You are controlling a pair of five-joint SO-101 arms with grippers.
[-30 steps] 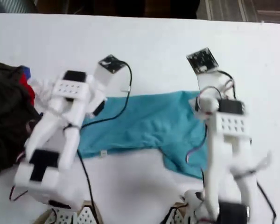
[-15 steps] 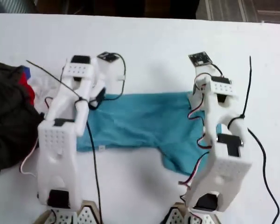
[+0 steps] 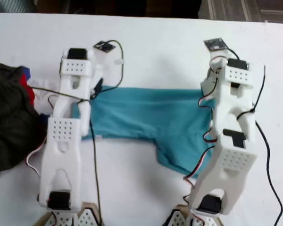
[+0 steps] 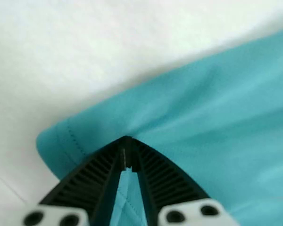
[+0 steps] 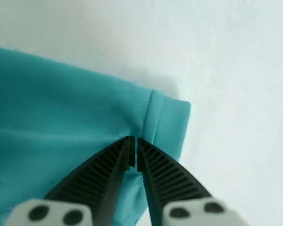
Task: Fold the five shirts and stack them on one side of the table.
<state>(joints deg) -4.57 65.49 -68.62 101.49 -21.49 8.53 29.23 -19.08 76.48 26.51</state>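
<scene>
1. Two corners of the teal shirt (image 3: 146, 115) are pinched: left end effector (image 4: 126, 157) closed on one, right end effector (image 5: 134, 153) on the other.
2. It lies stretched across the counter (image 3: 170, 47).
3. Beside the left arm sits a dark clothes heap (image 3: 9, 122).

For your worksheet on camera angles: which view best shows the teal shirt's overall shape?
The high view: it shows the teal shirt spread out on the table, nearly its whole outline. The left wrist view shows one hemmed corner pinched in the left gripper; the right wrist view, another corner in the right gripper.
</scene>
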